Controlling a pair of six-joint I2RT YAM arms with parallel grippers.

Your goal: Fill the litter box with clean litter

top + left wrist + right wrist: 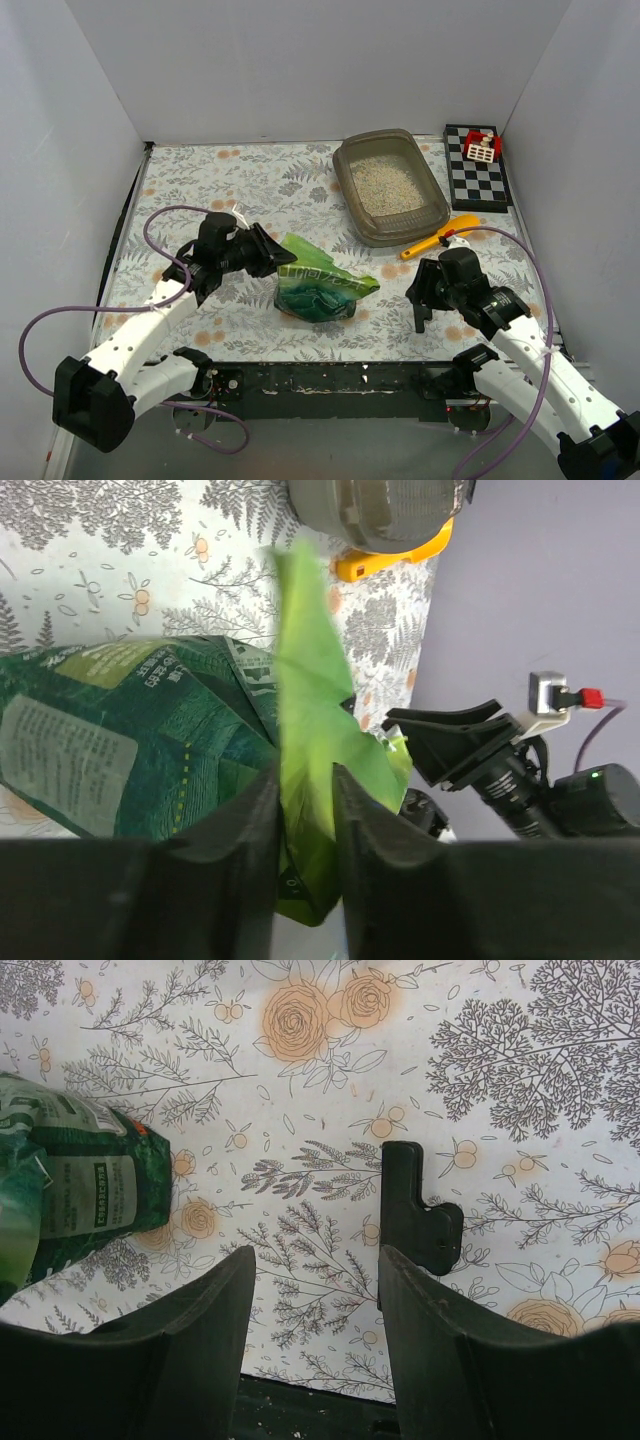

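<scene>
The left gripper [305, 802] is narrowed onto a thin pale-green flap of the bag [320, 287], with the flap pinched flat between both fingers [250, 830]. The bag lies slumped at the middle of the table [200, 180], and the pinch is made at its 9 o'clock end. The right gripper [310, 1270] hangs wide and empty above a small black L-shaped object on the cloth, at 3 o'clock of the bag and apart from it.

The box [395, 233] stands at 1 o'clock from the bag, well apart from it. A layer of litter [388, 182] is already spread over its floor. A scoop [440, 240] lies against its 5 o'clock corner.

Several risks are judged from here. The hold is on a single thin fold of foil, so the flap could slide out or tear once the weight of the contents is taken. Where the mouth of the bag sits cannot be told; if it faces down when raised, granules would be spilled on the table short of the box. A bag lifted from one end only would be expected to swing and sag, so the pour could miss the rim. Support from the empty right gripper is probably needed. The scoop could also be knocked if the bag is carried low.
</scene>
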